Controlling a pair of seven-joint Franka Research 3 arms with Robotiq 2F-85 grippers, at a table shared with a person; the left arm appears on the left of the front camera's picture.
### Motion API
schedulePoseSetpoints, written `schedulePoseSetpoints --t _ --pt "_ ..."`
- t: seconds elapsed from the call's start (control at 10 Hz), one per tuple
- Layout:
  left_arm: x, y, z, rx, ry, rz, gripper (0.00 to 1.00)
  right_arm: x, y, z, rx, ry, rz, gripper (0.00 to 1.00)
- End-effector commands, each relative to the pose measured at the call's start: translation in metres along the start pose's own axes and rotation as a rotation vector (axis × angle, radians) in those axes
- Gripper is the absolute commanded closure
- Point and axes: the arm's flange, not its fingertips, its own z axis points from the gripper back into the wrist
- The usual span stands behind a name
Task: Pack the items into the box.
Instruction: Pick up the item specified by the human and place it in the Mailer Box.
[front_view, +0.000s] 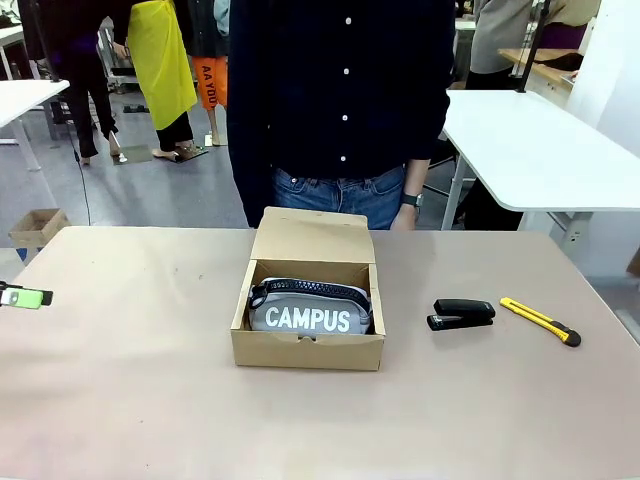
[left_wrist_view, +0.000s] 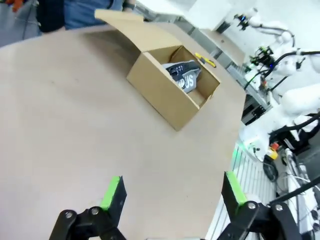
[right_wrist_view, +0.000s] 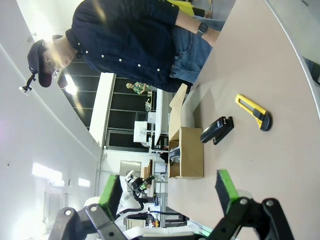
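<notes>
The brown cardboard box (front_view: 308, 350) stands mid-table with its flap lid raised at the back. Inside it lies the grey "CAMPUS" pouch (front_view: 308, 310). The black stapler (front_view: 461, 313) rests on the table to the right of the box. In the left wrist view, the box (left_wrist_view: 165, 92) and the pouch (left_wrist_view: 182, 75) are ahead of my open left gripper (left_wrist_view: 172, 192), far from its fingers. A green pad of the left gripper (front_view: 25, 296) pokes in at the left edge of the front view. My right gripper (right_wrist_view: 170, 192) is open, well short of the stapler (right_wrist_view: 217, 130) and the box (right_wrist_view: 187, 159).
A yellow-and-black utility knife (front_view: 541, 321) lies right of the stapler, also seen as the knife (right_wrist_view: 254, 112) in the right wrist view. A person in a dark shirt (front_view: 340, 90) stands at the far table edge behind the box. A small tan carton (front_view: 37, 226) sits beyond the far left corner.
</notes>
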Motion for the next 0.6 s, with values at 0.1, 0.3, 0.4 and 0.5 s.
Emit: schedulePoseSetpoints --t 0.1,0.3,0.4,0.5 --pt "0.0314 -0.0247 -0.0058 0.04 0.025 -0.048 0.0 0.0006 0.0011 -0.0014 0.018 -0.015 0.03 0.0" --pt "0.0314 -0.0247 -0.0058 0.04 0.025 -0.048 0.0 0.0006 0.0011 -0.0014 0.018 -0.015 0.03 0.0" --pt "0.0314 -0.0247 -0.0058 0.04 0.025 -0.048 0.0 0.0006 0.0011 -0.0014 0.018 -0.015 0.03 0.0" --pt "0.0314 -0.0247 -0.0058 0.04 0.025 -0.048 0.0 0.0006 0.0011 -0.0014 0.018 -0.015 0.03 0.0"
